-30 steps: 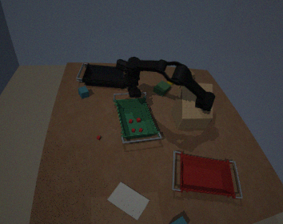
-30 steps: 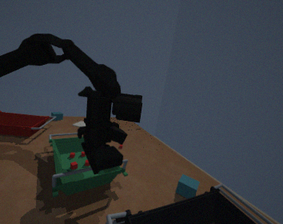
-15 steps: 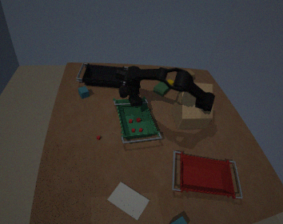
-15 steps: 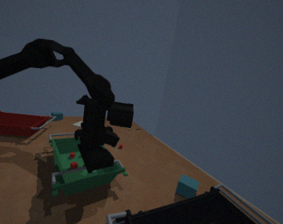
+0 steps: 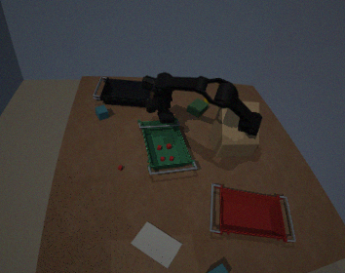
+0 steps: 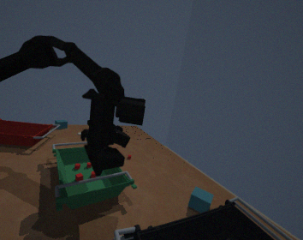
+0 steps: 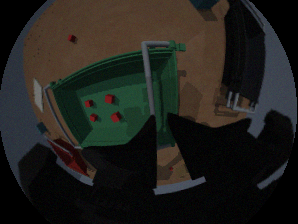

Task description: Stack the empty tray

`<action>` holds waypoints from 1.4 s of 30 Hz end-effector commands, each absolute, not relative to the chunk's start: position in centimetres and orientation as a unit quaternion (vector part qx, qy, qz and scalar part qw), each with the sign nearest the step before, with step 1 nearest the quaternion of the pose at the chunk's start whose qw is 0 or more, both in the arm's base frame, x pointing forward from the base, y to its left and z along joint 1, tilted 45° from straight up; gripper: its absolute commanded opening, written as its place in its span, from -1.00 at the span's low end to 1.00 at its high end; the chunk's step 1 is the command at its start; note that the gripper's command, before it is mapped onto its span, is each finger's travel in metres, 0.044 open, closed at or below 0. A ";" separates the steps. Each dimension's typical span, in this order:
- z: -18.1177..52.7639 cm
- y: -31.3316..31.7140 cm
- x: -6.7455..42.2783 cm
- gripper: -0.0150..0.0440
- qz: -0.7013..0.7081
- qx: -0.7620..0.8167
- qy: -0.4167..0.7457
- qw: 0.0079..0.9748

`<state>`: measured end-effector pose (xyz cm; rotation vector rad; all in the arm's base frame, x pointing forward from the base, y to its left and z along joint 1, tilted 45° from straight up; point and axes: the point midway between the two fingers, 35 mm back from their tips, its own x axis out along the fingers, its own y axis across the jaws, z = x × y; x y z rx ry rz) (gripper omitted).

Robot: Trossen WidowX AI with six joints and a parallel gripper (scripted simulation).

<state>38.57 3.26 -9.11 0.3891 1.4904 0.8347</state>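
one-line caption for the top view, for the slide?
Arm's hand, nearly closed and empty, hovers at the far end of the green tray holding red blocks; black tray and red tray lie apart.

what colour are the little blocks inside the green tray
Red. The small blocks in the green tray show best in the wrist view.
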 end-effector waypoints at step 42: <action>3.6 4.5 40.6 -0.21 0.344 0.163 0.659 0.648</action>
